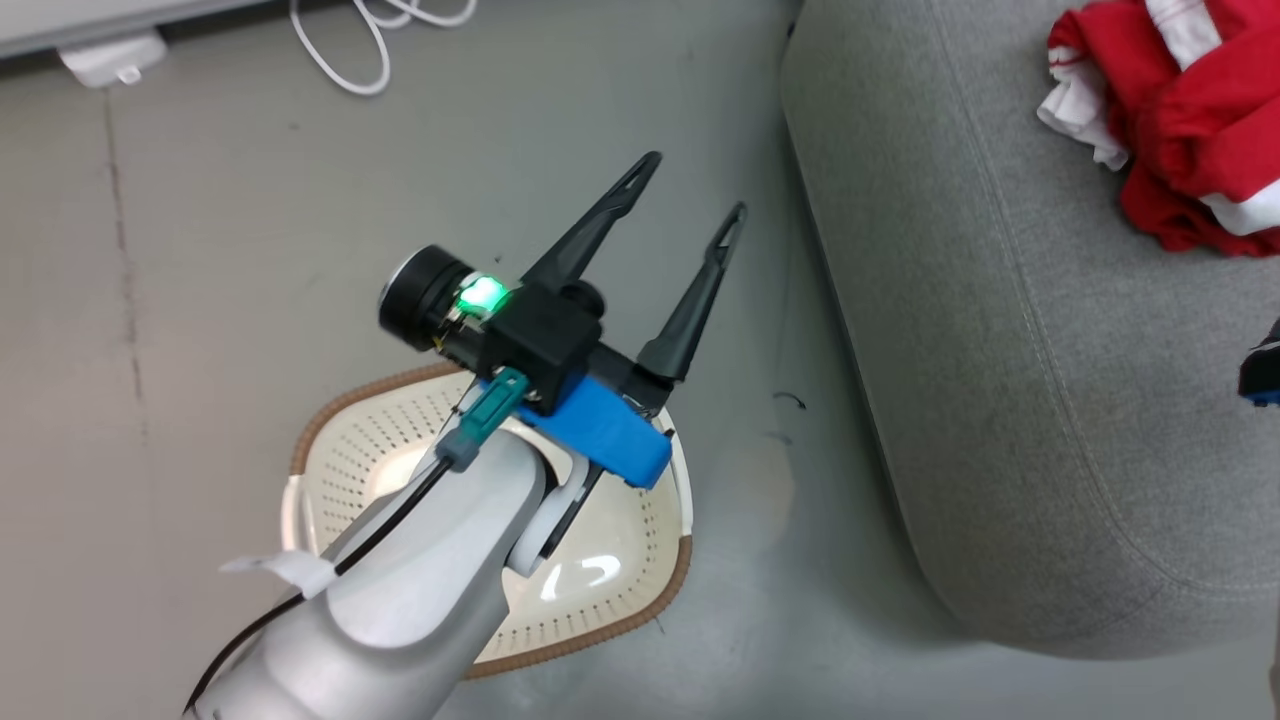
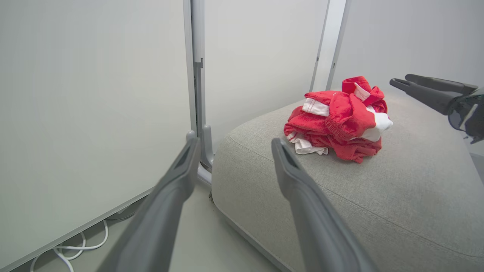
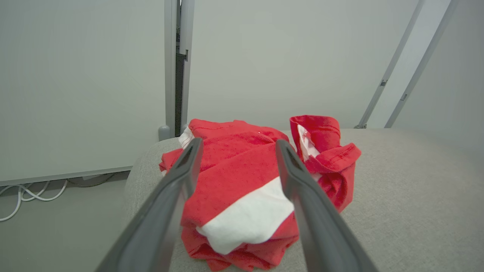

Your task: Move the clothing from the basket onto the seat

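Nearest, the basket [image 1: 360, 440] sits on the grey floor [image 1: 200, 250], cream and perforated with a brown woven-look rim, partly under the left forearm [image 1: 420, 570]. Just past it, the left gripper [image 1: 695, 185] hangs over the floor beside the seat [image 1: 1000, 380], its fingers spread apart and holding nothing. Farther on, the clothing [image 1: 1185, 120] lies bunched in a crumpled heap on the light grey seat: bright red fabric with white bands and a white folded edge. The right gripper [image 3: 238, 142] hovers near the heap, fingers apart, gripping nothing. Beyond, a white cable [image 1: 340, 60] loops on the floor.
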Controlling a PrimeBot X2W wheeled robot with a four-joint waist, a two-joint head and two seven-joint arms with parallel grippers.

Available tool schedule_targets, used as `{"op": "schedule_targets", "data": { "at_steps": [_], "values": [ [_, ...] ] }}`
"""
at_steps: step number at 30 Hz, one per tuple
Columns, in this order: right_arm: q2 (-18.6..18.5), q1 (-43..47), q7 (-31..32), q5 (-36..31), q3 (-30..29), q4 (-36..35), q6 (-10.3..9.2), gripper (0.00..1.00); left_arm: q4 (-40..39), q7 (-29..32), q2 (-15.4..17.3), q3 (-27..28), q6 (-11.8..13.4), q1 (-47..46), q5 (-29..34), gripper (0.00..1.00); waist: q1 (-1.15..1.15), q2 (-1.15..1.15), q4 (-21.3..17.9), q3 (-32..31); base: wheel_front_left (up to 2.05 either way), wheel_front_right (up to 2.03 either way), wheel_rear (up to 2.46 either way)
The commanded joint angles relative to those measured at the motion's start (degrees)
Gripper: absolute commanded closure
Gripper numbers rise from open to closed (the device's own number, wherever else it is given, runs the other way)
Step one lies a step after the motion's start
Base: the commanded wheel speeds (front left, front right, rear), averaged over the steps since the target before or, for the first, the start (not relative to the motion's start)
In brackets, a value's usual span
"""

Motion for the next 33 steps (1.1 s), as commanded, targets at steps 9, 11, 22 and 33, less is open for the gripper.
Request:
{"op": "schedule_targets", "data": {
  "at_steps": [9,11,22,33],
  "values": [
    [2.84,7.54,-0.20,1.76,7.87,-7.57,0.02,0.00,-4.23,-0.32,0.34,9.49,1.21,11.56,1.68,0.00,0.01,0.00,6.42,-9.01,0.00,0.00,0.00],
    [3.38,8.88,-0.20,2.01,9.32,-8.75,0.02,0.00,-5.29,-0.33,0.17,11.67,0.98,13.49,2.50,0.00,0.01,0.00,7.75,-10.10,0.00,0.00,0.00],
    [5.99,13.85,-0.20,1.41,15.91,-12.50,0.01,0.00,-8.24,-0.32,-1.00,23.30,-0.90,23.85,6.24,0.00,0.01,0.00,13.09,-14.14,0.00,0.00,0.00],
    [8.61,21.70,-0.19,0.06,16.79,-15.49,0.02,0.00,-8.37,-0.33,-3.63,36.40,-3.56,32.97,10.50,0.00,0.01,0.00,16.52,-19.07,0.00,0.00,0.00]
  ]
}}
